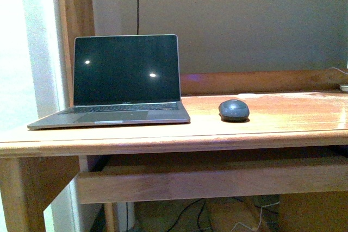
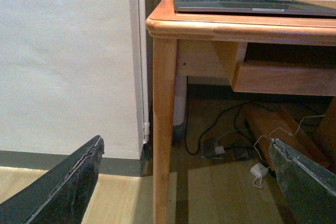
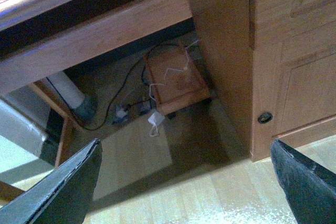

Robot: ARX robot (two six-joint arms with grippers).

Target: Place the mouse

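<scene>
The dark grey mouse (image 1: 234,110) rests on the wooden desk (image 1: 272,126), just right of the open laptop (image 1: 122,82). Neither arm shows in the front view. My left gripper (image 2: 186,148) is open and hangs low in front of the desk's left leg (image 2: 164,129), well below the desktop, with nothing between its fingers. Also open and holding nothing, my right gripper (image 3: 184,148) hovers above the floor near the desk's right side panel (image 3: 273,61). The mouse is out of both wrist views.
The laptop's front edge (image 2: 252,6) shows above the left leg. Cables and a white adapter (image 2: 258,171) lie on the floor under the desk, beside a low wooden stand (image 3: 176,80). A white wall (image 2: 68,61) is to the left.
</scene>
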